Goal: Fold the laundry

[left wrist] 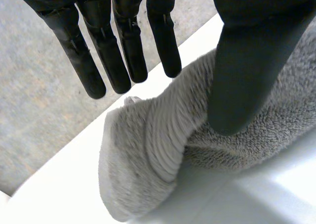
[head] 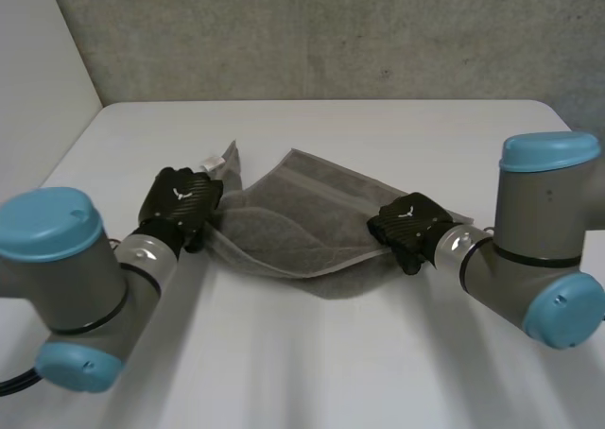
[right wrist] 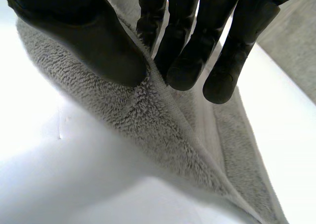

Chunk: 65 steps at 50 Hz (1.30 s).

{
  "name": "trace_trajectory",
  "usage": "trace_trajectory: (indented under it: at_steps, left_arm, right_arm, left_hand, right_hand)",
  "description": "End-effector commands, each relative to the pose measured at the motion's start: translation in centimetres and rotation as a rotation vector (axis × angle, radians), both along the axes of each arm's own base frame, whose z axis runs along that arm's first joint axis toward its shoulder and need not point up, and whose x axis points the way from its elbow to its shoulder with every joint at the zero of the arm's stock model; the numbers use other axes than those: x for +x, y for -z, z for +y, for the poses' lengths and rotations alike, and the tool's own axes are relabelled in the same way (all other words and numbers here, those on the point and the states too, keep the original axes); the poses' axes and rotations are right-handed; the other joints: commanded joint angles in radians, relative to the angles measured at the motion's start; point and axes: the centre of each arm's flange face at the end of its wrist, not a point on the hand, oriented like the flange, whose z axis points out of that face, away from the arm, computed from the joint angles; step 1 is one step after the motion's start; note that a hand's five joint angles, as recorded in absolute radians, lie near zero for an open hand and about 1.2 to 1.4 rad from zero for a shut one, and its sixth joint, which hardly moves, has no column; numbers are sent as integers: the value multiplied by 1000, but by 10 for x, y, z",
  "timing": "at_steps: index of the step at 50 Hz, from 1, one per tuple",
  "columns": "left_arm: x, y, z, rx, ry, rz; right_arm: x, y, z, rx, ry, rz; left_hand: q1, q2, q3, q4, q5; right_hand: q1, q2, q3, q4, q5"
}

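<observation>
Towel [head: 293, 223] between left hand [head: 180, 200], right hand [head: 408, 223]

The white table [head: 312, 382] stretches away past the left hand [head: 181, 202] and ends against a rough grey concrete wall [head: 331, 32]. A plain pale wall [head: 38, 60] closes the room off to that hand's outer side. The light is soft and even, leaving only faint, blurred shadows on the tabletop nearer than the right hand [head: 408, 223].
</observation>
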Motion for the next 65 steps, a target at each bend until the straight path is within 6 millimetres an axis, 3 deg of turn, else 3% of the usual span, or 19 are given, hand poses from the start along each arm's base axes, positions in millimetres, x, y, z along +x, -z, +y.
trace_trajectory:
  at_steps: [1, 3, 9, 15, 18, 23, 27, 34, 37, 47, 56, 65]
  left_arm:
    - [11, -29, 25, -81, 8, -32]
    - [16, -39, 34, -109, 12, -30]
    - [15, -44, 45, -119, 68, -35]
    - [20, -65, 16, -189, 39, -13]
    - [17, -66, 12, -192, 42, -13]
    - [12, -49, -7, -115, 36, -38]
    - [12, -40, -2, -36, 41, -57]
    - [19, -19, 27, 119, 57, -95]
    - [21, -21, 43, 132, 66, -72]
    - [28, -7, 67, 213, 70, -55]
    - [27, 20, 67, 295, 68, -86]
    - [22, 32, 54, 263, 67, -69]
  right_arm:
    - [-10, -16, 13, -42, 13, -10]
    - [-17, -20, 16, -68, 27, -12]
    - [-39, -23, 13, -82, 84, -19]
    - [-45, -11, 16, -97, 98, -17]
    - [-50, -8, 11, -123, 119, -3]
    - [-64, -4, 4, -139, 155, 17]
    - [-68, -3, 2, -133, 166, 19]
    - [-67, 2, 4, -119, 163, 21]
    - [-65, 4, 5, -117, 155, 21]
    - [-64, 9, 7, -102, 149, 24]
    - [-64, 13, 8, -91, 147, 28]
    - [-64, 13, 8, -91, 145, 28]
  left_hand:
    - [-20, -22, -23, -23, -19]
    - [-23, -24, -26, -25, -22]
    - [-46, -48, -50, -49, -46]
    - [-125, -127, -129, -128, -125]
    - [-125, -127, -129, -128, -125]
    - [-123, -124, -126, -125, -122]
    - [-111, -113, -114, -114, -110]
    - [-105, -107, -109, -108, -104]
    - [-105, -107, -109, -108, -104]
    - [-114, -115, -117, -116, -113]
    - [-128, -130, -132, -131, -128]
    - [-117, -118, -120, -119, -116]
  right_hand:
    - [63, 53, 53, 58, 48]
    - [63, 53, 53, 58, 48]
    - [63, 53, 53, 58, 48]
    - [63, 53, 53, 58, 48]
    - [63, 53, 53, 58, 48]
    - [63, 53, 53, 58, 48]
    - [63, 53, 53, 58, 48]
    - [63, 53, 53, 58, 48]
    - [63, 53, 53, 58, 48]
    - [63, 53, 53, 58, 48]
    - [63, 53, 53, 58, 48]
    - [63, 53, 53, 58, 48]
